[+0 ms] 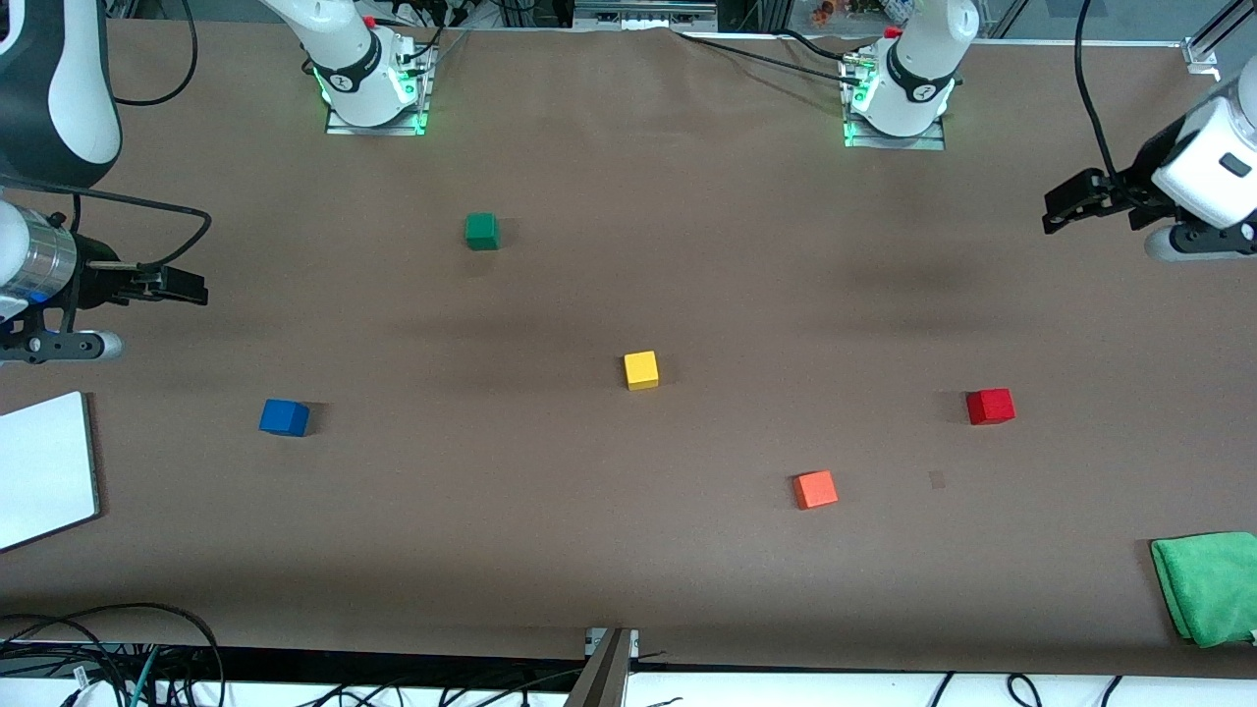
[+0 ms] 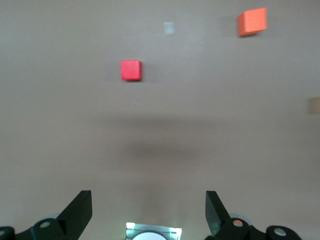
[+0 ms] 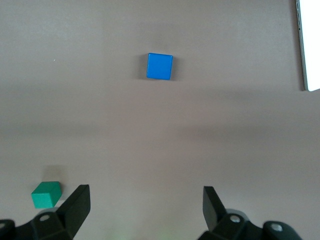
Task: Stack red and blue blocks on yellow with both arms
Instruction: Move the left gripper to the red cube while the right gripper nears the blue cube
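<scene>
The yellow cube [image 1: 641, 370] sits mid-table. The blue cube [image 1: 284, 417] lies toward the right arm's end and also shows in the right wrist view [image 3: 160, 66]. The red cube [image 1: 990, 406] lies toward the left arm's end and also shows in the left wrist view [image 2: 131, 70]. My left gripper [image 1: 1065, 204] hangs open and empty over bare table at the left arm's end; its jaws stand wide apart in the left wrist view [image 2: 148, 210]. My right gripper [image 1: 191, 288] hangs open and empty over bare table at the right arm's end, seen also in the right wrist view [image 3: 146, 207].
An orange cube [image 1: 816, 489] lies nearer the front camera, between yellow and red. A dark green cube [image 1: 481, 232] lies near the right arm's base. A white board [image 1: 44, 471] and a green cloth [image 1: 1208, 587] lie at the table's ends. Cables run along the front edge.
</scene>
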`<act>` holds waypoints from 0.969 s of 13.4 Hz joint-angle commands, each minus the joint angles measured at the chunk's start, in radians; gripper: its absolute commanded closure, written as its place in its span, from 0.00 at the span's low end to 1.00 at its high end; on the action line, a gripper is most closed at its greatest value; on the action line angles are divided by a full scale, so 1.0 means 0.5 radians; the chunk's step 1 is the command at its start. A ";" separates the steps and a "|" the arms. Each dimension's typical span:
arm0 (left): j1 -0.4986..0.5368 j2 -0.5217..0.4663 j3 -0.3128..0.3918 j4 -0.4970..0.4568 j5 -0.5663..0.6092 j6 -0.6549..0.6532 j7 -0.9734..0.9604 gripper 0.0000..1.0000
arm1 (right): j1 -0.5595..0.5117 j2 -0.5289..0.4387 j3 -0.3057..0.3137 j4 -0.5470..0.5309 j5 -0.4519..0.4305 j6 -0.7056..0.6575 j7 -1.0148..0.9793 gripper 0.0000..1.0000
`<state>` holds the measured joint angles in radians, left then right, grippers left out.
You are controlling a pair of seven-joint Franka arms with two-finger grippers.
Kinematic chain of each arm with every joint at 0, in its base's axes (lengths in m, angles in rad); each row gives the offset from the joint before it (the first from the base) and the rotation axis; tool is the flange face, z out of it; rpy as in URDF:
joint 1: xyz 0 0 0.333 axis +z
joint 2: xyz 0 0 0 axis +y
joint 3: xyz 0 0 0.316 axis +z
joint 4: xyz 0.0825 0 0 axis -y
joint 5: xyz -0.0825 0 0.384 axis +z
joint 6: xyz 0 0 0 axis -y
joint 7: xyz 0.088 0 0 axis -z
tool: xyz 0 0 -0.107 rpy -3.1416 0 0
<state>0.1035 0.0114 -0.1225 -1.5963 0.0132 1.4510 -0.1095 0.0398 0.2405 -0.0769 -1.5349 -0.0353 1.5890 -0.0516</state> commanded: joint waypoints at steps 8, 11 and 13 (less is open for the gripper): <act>0.032 0.388 -0.013 0.244 0.234 -0.055 0.050 0.00 | -0.037 0.071 0.006 0.060 -0.006 0.132 -0.026 0.00; 0.084 0.437 -0.013 0.199 0.231 0.024 0.053 0.00 | -0.037 0.071 0.006 0.060 -0.012 0.138 -0.026 0.00; 0.087 0.453 -0.010 0.088 0.231 0.193 0.053 0.00 | -0.037 0.071 0.006 0.060 -0.012 0.138 -0.026 0.00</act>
<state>0.1422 0.2278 -0.1244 -1.5261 0.1130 1.4914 -0.1044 0.0306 0.2658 -0.0802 -1.5293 -0.0353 1.6633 -0.0527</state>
